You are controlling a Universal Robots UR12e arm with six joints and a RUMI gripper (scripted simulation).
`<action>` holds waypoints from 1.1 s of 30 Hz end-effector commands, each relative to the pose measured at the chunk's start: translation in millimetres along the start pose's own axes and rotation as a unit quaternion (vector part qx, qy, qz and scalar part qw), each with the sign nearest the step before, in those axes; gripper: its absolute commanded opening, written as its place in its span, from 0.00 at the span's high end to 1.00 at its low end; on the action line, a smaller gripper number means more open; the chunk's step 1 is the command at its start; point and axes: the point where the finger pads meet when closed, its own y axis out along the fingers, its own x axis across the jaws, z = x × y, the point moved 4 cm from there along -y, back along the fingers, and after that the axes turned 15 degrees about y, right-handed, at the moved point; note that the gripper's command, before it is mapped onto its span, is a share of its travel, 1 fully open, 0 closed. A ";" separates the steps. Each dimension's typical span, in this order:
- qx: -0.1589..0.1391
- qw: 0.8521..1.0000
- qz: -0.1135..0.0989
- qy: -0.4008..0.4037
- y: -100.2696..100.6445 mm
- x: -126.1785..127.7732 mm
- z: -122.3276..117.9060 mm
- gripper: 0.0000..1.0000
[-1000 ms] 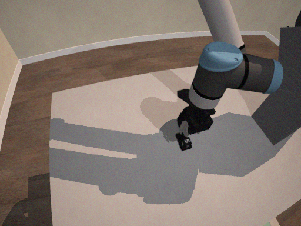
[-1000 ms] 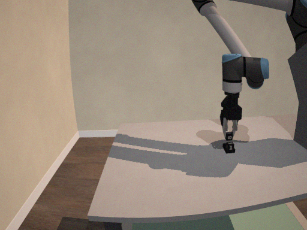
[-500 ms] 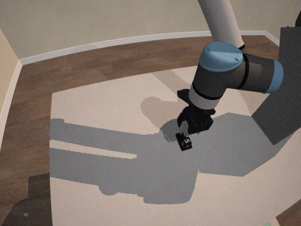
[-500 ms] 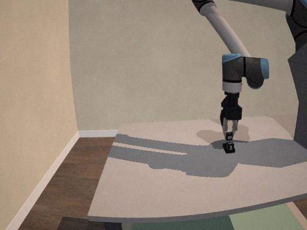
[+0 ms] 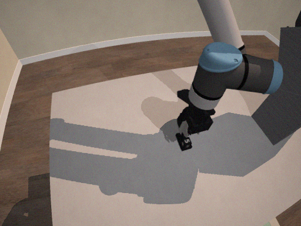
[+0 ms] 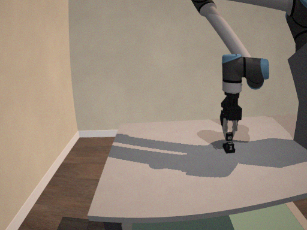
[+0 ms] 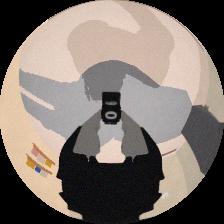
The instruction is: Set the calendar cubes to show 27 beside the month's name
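At the left the desk [image 5: 97,109] [image 6: 144,191] [image 7: 45,60] runs out bare, part sunlit, part under the arm's shadow. The task's things stand well right of that, below the wrist: a lower cube [image 5: 187,142] [image 6: 230,147] at desk level, toward the near side, and an upper cube [image 6: 229,136] [image 7: 111,115] just above and beyond it. The claw [image 5: 184,133] [image 6: 229,131] [image 7: 111,110] is clenched on the upper cube, its two fingers standing a little apart to either side. The black tray cannot be told from the dark cubes.

The work looks well short of done. The 27 is not showing, one cube seems to be out of its seat, and letting go and moving clear are still to come. Turning each cube to its right face and seating both flat probably remains.

As for writing, the exterior view gives a white 8 on the upper cube and a 1 on the lower; the top view gives a 5, the wrist view a 0. The month's name is not legible, nor any brand.
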 end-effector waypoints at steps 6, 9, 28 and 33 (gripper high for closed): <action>0.000 1.000 0.000 0.000 5.3 -0.2 -0.1 0.89; 0.000 1.000 0.000 0.000 7.9 -0.2 -0.1 0.89; 0.000 1.000 0.000 0.000 21.5 -0.2 -0.1 0.89; 0.000 1.000 0.000 0.000 22.6 -0.2 -0.1 0.89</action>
